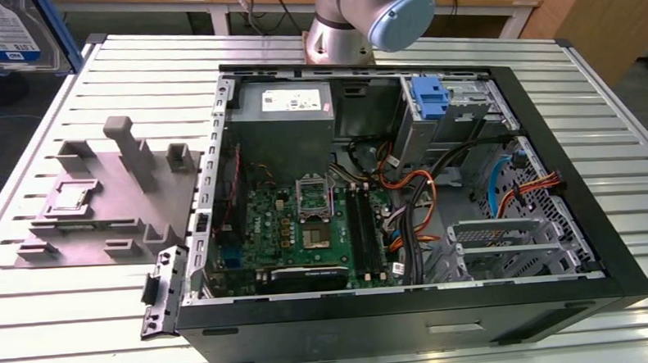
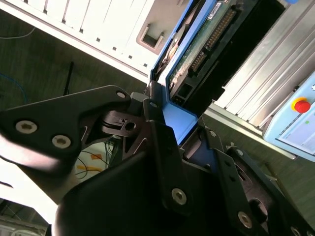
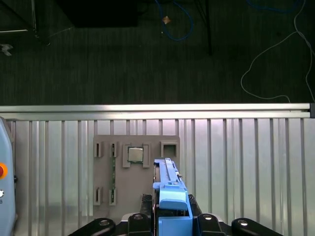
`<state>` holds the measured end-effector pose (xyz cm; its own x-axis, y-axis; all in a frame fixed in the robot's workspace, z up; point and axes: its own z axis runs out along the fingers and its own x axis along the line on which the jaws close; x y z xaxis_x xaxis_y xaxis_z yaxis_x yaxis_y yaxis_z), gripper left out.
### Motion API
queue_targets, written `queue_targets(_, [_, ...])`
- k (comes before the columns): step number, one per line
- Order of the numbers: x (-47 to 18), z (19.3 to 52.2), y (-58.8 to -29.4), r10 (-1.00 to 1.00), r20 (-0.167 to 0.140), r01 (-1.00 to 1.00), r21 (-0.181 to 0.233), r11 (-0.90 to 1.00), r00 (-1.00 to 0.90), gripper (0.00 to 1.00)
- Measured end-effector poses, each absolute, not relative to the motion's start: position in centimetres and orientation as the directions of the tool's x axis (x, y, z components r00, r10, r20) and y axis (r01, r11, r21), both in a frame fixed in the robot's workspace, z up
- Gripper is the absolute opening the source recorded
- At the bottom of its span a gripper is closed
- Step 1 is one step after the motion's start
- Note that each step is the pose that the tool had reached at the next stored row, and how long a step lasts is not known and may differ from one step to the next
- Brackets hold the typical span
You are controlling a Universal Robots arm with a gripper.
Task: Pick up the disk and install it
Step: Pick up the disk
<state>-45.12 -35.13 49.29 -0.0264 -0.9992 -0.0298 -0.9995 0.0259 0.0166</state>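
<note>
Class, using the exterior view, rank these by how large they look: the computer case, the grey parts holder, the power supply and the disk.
1. computer case
2. grey parts holder
3. power supply
Not ranked: the disk. The picture's edge cuts it off, and it seems to be nearer the camera, so its apparent size misleads.

Up goes the disk (image 1: 9,35), hanging in the air at the far corner on the exterior view's left. Its silver face with the white-and-blue label is turned to that camera, and the blue carrier runs down one side. In the first wrist view the disk (image 3: 167,182) stands edge-on, a narrow blue strip clamped in the gripper (image 3: 169,206), high over the grey fixture (image 3: 103,179). In the second wrist view the disk (image 2: 197,46) shows its green circuit-board underside, framed in blue plastic.
</note>
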Motion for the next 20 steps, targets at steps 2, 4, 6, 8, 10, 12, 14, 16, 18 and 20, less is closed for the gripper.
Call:
queue_targets(2, [-45.12, 49.28, -35.14, -0.999, -0.03, -1.0, 0.016, 0.026, -0.026, 0.36])
queue_targets(4, [-45.12, 49.28, -35.15, -0.999, -0.03, -1.0, 0.016, 0.026, -0.026, 0.36])
queue_targets(6, [-45.04, 49.28, -35.15, -0.999, -0.03, -1.0, 0.016, 0.026, -0.026, 0.36])
queue_targets(8, [-44.92, 49.28, -35.15, -0.999, -0.03, -1.0, 0.016, 0.026, -0.026, 0.36])
queue_targets(10, [-44.78, 49.28, -35.15, -0.999, -0.03, -1.0, 0.016, 0.026, -0.026, 0.36])
queue_targets(12, [-44.7, 49.28, -35.14, -0.999, -0.03, -1.0, 0.016, 0.026, -0.026, 0.36])
queue_targets(14, [-44.7, 49.28, -35.14, -0.999, -0.03, -1.0, 0.016, 0.026, -0.026, 0.36])
queue_targets(16, [-44.63, 49.28, -35.14, -0.999, -0.03, -1.0, 0.016, 0.026, -0.026, 0.36])
queue_targets(18, [-44.6, 49.28, -35.14, -0.999, -0.03, -1.0, 0.016, 0.026, -0.026, 0.36])
queue_targets(20, [-44.56, 49.28, -35.14, -0.999, -0.03, -1.0, 0.016, 0.026, -0.026, 0.36])
